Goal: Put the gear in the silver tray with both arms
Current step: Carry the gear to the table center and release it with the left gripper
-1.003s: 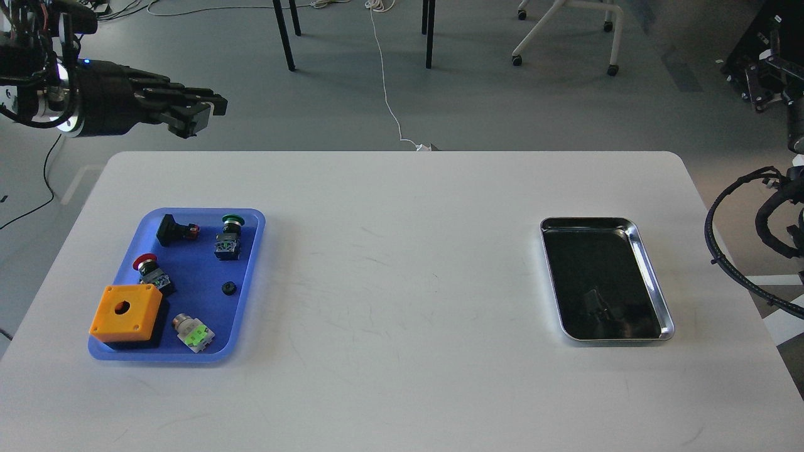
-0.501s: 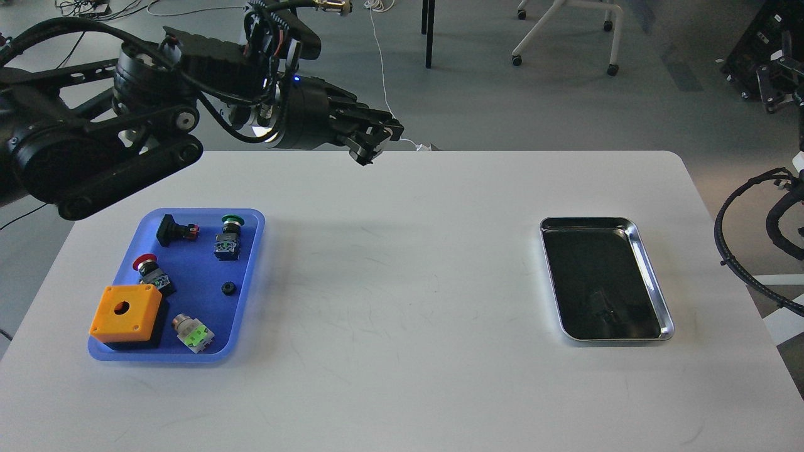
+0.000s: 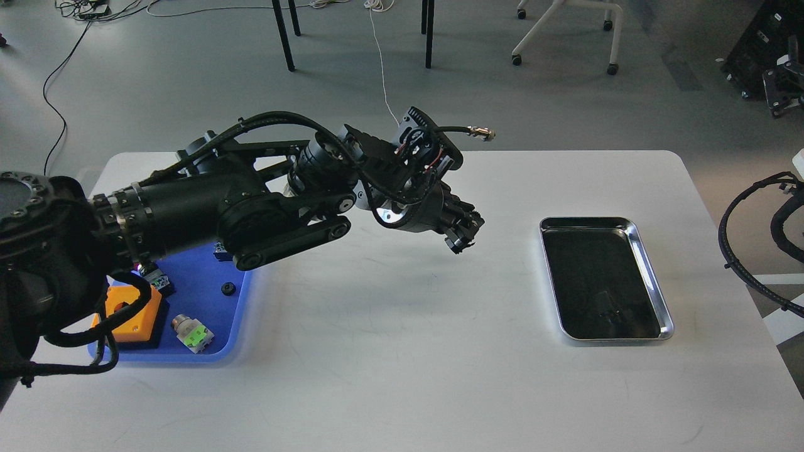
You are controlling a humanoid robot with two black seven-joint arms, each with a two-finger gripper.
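Note:
The gear (image 3: pixel 228 289) is a small black ring lying in the blue tray (image 3: pixel 201 282) at the left. The silver tray (image 3: pixel 597 270) sits empty at the right of the white table (image 3: pixel 402 351). My left arm (image 3: pixel 251 213) reaches from the left across the table's middle. Its gripper (image 3: pixel 463 237) hovers above the table between the two trays, well to the right of the gear, pointing down and right. It is dark and I cannot tell its fingers apart. Of my right arm looped cables (image 3: pixel 728 251) and part of its gripper show at the right edge.
The blue tray also holds an orange box (image 3: pixel 135 314), a green-labelled switch (image 3: pixel 193 333) and a part-hidden button (image 3: pixel 154 279); my left arm covers its far half. Chair and table legs (image 3: pixel 429 34) stand on the floor beyond the table.
My left arm has swung from beyond the table's far left corner, right and back toward me over the table. Its gripper has come lower, nearer the silver tray. The arm now hides the blue tray's far half.

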